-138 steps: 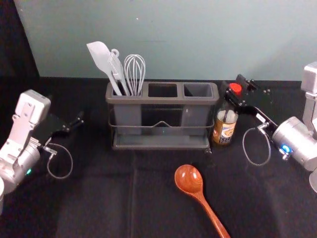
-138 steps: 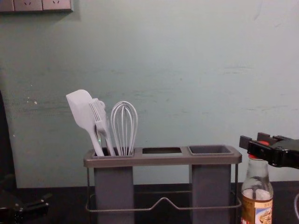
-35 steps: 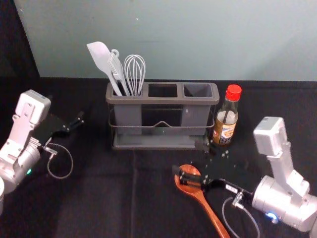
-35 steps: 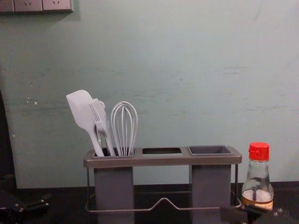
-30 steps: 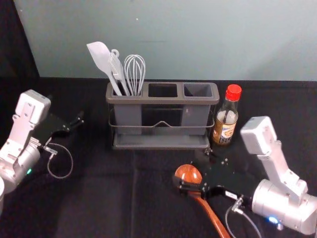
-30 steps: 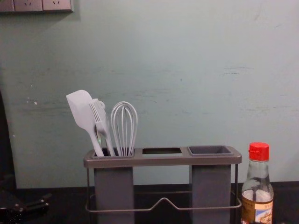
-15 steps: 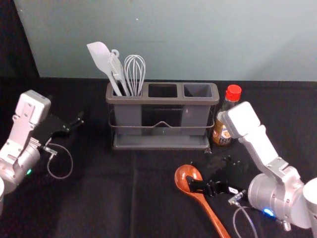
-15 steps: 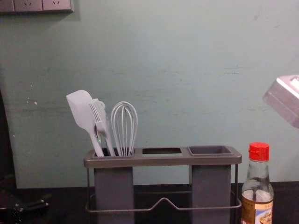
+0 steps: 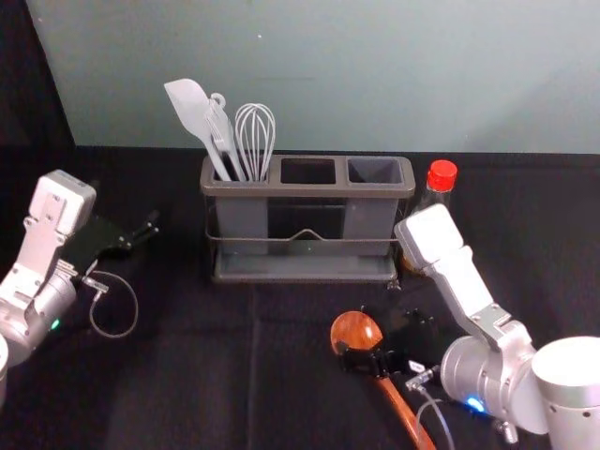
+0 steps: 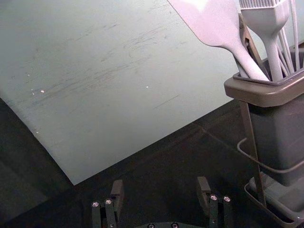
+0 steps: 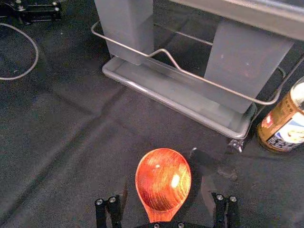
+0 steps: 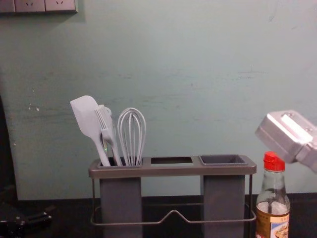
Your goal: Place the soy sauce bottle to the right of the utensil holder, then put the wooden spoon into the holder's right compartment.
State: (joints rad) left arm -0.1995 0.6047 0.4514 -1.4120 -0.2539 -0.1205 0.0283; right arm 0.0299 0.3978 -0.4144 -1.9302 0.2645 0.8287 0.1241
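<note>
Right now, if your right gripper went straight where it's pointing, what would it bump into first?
My right gripper would probably meet the shiny reddish-brown wooden spoon between its open jaws, or the black cloth just beneath; the depth is unclear.

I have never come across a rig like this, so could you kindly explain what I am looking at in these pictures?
This is a robot with two arms, each ending in a gripper, a two-fingered hand. One picture looks down from its head, one looks across the table from its chest, and one comes from each wrist.

On the dark cloth stands a utensil holder with a spatula, a brush and a whisk in its left compartment. A red-capped sauce bottle stands to its right, and a wooden spoon lies in front.

The right gripper is low over the spoon, its fingers open on either side. The left gripper waits, open, left of the holder. Neither appears to hold anything.
</note>
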